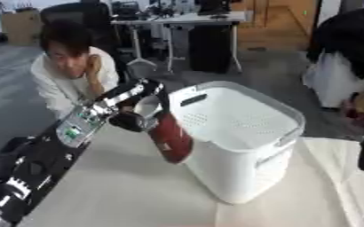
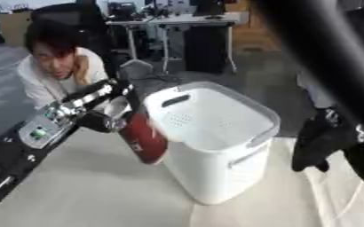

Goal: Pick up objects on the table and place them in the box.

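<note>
**Red cup held beside the white box**

The left robot hand (image 1: 135,119) reaches in from the left edge, raised above the tabletop (image 1: 123,190), which is covered with a pale cloth. Its fingers are curled around the upper end of a dark red, cylindrical cup (image 1: 172,139) with a lighter, whitish top. The cup hangs down and tilts away from the hand, its lower end pointing toward the tabletop without touching it. It sits just beside the near left wall of the white box (image 1: 247,146), close to the rim but still outside it; whether it touches the wall cannot be told.

The box stands upright on the tabletop, tall, with perforated sides and handle slots near the rim.

The right robot hand (image 2: 317,146) shows at the right side, dark and hanging above the cloth, well apart from the cup; its fingers cannot be made out.
</note>
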`<state>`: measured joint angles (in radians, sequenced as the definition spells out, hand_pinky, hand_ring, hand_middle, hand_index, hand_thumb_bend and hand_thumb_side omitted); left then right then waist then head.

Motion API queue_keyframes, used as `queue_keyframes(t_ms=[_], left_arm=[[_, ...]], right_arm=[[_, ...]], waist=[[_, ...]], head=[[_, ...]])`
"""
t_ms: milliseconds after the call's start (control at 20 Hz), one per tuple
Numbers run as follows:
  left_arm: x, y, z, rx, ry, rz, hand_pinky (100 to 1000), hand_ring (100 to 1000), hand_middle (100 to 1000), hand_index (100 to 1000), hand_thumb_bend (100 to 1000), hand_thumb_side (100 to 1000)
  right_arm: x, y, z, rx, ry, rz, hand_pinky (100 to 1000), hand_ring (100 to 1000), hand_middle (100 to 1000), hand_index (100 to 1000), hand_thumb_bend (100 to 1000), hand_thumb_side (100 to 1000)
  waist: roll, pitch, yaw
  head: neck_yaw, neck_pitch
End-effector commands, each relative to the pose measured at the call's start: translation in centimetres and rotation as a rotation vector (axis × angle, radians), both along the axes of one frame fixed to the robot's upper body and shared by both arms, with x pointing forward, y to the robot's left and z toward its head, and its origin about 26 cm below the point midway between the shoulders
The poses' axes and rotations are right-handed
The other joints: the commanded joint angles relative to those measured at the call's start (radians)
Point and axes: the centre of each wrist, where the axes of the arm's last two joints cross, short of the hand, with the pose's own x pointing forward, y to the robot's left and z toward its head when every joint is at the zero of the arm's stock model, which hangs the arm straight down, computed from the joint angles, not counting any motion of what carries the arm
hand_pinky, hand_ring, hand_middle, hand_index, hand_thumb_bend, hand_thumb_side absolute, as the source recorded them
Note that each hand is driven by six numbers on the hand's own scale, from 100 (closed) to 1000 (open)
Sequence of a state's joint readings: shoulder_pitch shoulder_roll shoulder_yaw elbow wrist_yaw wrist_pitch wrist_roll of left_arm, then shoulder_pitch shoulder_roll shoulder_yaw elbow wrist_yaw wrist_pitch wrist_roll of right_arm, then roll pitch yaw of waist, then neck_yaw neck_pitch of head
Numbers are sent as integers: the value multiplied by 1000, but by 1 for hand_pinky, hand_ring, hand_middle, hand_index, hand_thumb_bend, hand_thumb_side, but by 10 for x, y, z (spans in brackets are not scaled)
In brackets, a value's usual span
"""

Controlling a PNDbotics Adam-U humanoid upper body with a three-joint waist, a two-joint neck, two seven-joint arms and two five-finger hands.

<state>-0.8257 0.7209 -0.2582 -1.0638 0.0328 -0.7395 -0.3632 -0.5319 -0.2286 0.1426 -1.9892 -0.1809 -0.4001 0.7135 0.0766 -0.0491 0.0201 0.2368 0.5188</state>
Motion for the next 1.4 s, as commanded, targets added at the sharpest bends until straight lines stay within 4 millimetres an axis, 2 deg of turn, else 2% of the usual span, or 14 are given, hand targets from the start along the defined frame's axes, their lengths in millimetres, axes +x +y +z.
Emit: queue_keyframes(t_ms=[50, 300, 550, 700, 900, 1000, 1050, 1100, 1150, 1200, 1250, 1300, 1350, 1400], left_arm=[[-2, 5, 39, 210, -126, -168, 100, 100, 139, 100, 212, 100], [1, 0, 59, 242, -159, -181, 100, 100, 138, 100, 244, 100], [6, -5, 74, 243, -189, -180, 100, 100, 138, 100, 277, 100], [10, -7, 77, 234, -194, -173, 100, 100, 138, 100, 279, 100], [20, -14, 71, 232, -177, -158, 100, 100, 149, 100, 255, 100], [27, -21, 67, 234, -170, -146, 100, 100, 186, 102, 191, 100], [30, -25, 66, 230, -176, -139, 100, 115, 320, 188, 100, 100], [32, -27, 65, 229, -182, -127, 100, 203, 382, 246, 100, 100], [34, -28, 64, 250, -183, -107, 680, 637, 692, 583, 100, 100], [35, -27, 60, 298, -176, -80, 765, 704, 739, 629, 100, 100], [37, -27, 57, 344, -172, -52, 1000, 1000, 941, 836, 284, 246], [39, -27, 54, 394, -171, -22, 1000, 935, 893, 789, 233, 161], [41, -27, 51, 424, -176, 3, 1000, 1000, 1000, 950, 485, 507], [42, -25, 49, 451, -184, 32, 1000, 1000, 1000, 950, 485, 507]], right_arm=[[-2, 0, 4, -126, -251, 77, 128, 415, 467, 649, 100, 1000], [-2, 0, 4, -126, -250, 79, 128, 415, 467, 649, 100, 1000], [-2, 2, 4, -123, -249, 83, 129, 416, 467, 649, 100, 1000], [-2, 3, 4, -121, -250, 88, 129, 416, 467, 649, 100, 1000], [-3, 8, 6, -108, -255, 105, 131, 417, 468, 648, 100, 1000], [-3, 11, 7, -100, -258, 117, 132, 417, 468, 648, 100, 1000], [-3, 13, 7, -95, -260, 123, 133, 417, 468, 648, 100, 1000], [-4, 15, 8, -90, -263, 131, 133, 417, 468, 649, 100, 1000], [-4, 17, 9, -85, -265, 138, 135, 417, 469, 649, 100, 1000], [-4, 20, 10, -81, -268, 145, 135, 417, 469, 648, 100, 1000], [-5, 22, 11, -77, -271, 152, 136, 418, 469, 649, 100, 1000], [-5, 24, 11, -73, -274, 159, 136, 418, 469, 649, 100, 1000], [-5, 26, 12, -72, -276, 163, 136, 418, 470, 649, 100, 1000], [-6, 28, 12, -71, -278, 168, 136, 418, 470, 649, 100, 1000]], waist=[[2, -12, -1], [6, -14, -4], [8, -14, -8], [9, -14, -14], [9, -12, -31], [10, -9, -43], [10, -7, -49], [11, -4, -56], [12, -1, -63], [13, 1, -70], [14, 4, -76], [15, 6, -83], [16, 8, -87], [18, 10, -91]], head=[[1, 0], [-1, 4], [-1, -5], [8, -9], [37, -23], [60, -33], [71, -39], [80, -46], [86, -53], [93, -59], [98, -63], [104, -68], [107, -70], [112, -73]])
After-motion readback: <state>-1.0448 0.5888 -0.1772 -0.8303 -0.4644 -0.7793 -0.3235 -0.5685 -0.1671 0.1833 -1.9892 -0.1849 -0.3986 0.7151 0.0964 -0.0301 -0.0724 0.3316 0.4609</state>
